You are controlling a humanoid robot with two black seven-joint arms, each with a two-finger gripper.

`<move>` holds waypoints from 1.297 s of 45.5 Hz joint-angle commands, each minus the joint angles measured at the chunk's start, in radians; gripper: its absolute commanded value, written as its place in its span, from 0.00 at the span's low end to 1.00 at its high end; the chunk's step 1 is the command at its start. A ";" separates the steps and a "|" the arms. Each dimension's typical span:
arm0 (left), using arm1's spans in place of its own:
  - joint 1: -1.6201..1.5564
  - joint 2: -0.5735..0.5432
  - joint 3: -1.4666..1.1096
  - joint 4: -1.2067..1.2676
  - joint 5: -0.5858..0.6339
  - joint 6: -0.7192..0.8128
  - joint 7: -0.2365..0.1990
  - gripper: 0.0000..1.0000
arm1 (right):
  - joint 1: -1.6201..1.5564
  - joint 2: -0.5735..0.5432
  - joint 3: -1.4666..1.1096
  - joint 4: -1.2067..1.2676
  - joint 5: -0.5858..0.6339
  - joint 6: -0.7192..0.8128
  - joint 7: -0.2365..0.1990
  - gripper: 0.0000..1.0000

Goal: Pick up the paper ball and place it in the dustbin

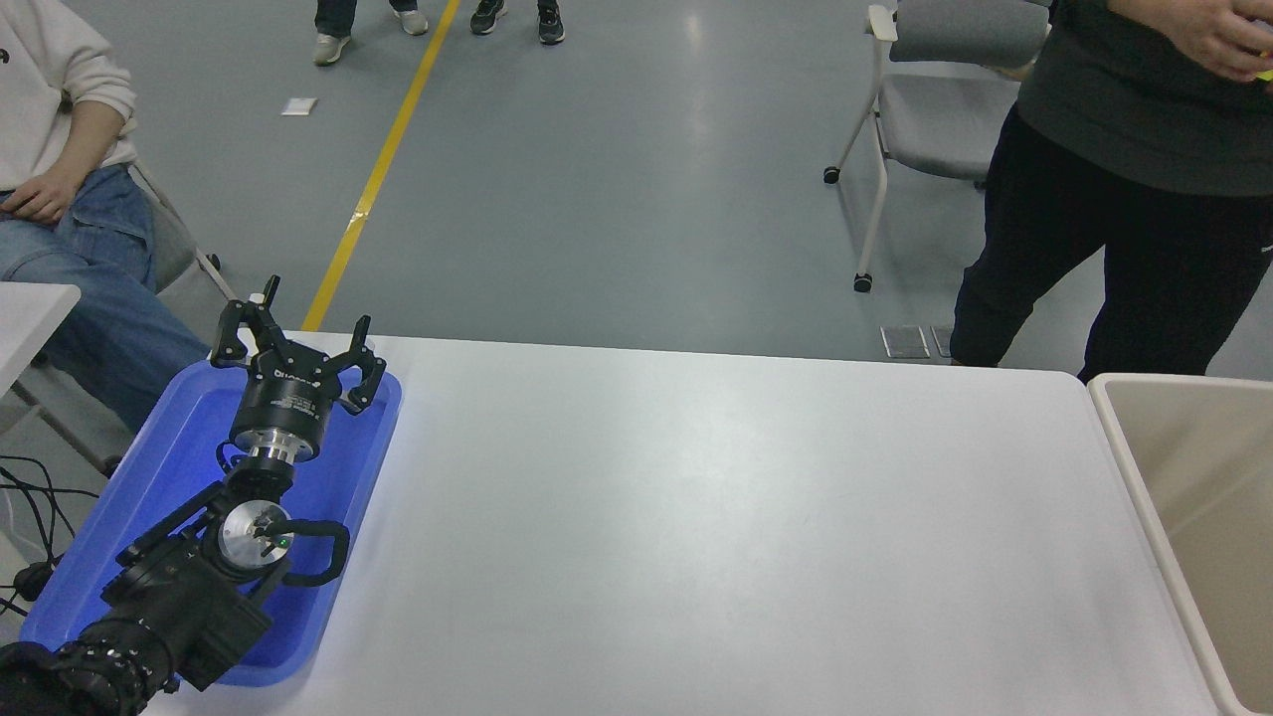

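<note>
My left gripper [308,333] is open and empty, held over the far end of the blue tray [149,477] at the table's left. Its arm comes in from the lower left corner. The beige dustbin [1129,447] stands at the table's right edge, with its pale rim and tan inner wall showing. The paper ball is out of view. My right arm and gripper are out of view.
The white table [696,517] spans the middle. A person in black stands at the far right behind the table, next to a grey chair [935,109]. Another person in jeans sits at the far left. A second table corner [30,308] shows at the left edge.
</note>
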 commanded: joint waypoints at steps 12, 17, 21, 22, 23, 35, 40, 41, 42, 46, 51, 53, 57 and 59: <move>0.000 0.000 0.000 0.000 0.000 0.000 0.000 1.00 | -0.061 0.058 0.014 -0.026 0.023 -0.020 0.000 0.00; 0.000 0.000 0.000 0.000 0.000 0.000 0.000 1.00 | -0.061 0.059 0.014 -0.027 0.023 -0.020 -0.001 0.71; -0.001 0.000 0.000 0.000 0.000 0.000 0.000 1.00 | -0.063 0.061 0.013 -0.026 0.025 -0.020 -0.001 0.99; 0.000 0.000 0.000 0.000 0.000 0.000 0.000 1.00 | -0.063 0.061 0.013 -0.026 0.025 -0.020 -0.001 0.99; 0.000 0.000 0.000 0.000 0.001 0.000 0.000 1.00 | -0.064 0.061 0.013 -0.026 0.025 -0.019 -0.001 1.00; -0.001 0.000 0.000 0.000 0.000 0.000 0.000 1.00 | -0.049 0.055 0.014 -0.011 0.025 0.000 0.000 1.00; 0.000 0.000 0.000 0.000 0.000 0.000 0.000 1.00 | -0.034 0.051 0.014 -0.011 0.025 0.000 0.000 1.00; 0.000 0.000 0.000 0.000 0.000 0.000 0.000 1.00 | -0.024 0.051 0.014 -0.011 0.025 -0.002 0.000 1.00; -0.001 0.000 0.000 0.000 0.001 0.000 0.000 1.00 | -0.017 0.051 0.014 -0.011 0.025 0.000 0.000 1.00; -0.001 0.000 0.000 0.000 0.000 0.000 0.000 1.00 | 0.015 0.048 0.016 -0.009 0.025 0.000 0.000 1.00; 0.000 0.000 0.000 0.000 0.000 0.000 0.000 1.00 | 0.058 0.025 0.025 -0.006 0.025 0.000 0.002 1.00; 0.000 0.000 0.000 0.000 0.000 0.000 0.000 1.00 | 0.078 0.016 0.036 -0.001 0.025 0.000 0.003 1.00; 0.000 0.000 0.000 0.000 0.000 -0.002 0.000 1.00 | 0.117 0.007 0.080 0.009 0.025 0.003 0.006 1.00; 0.000 0.000 0.000 0.000 0.000 0.000 0.000 1.00 | 0.137 0.005 0.118 0.015 0.025 0.006 0.008 1.00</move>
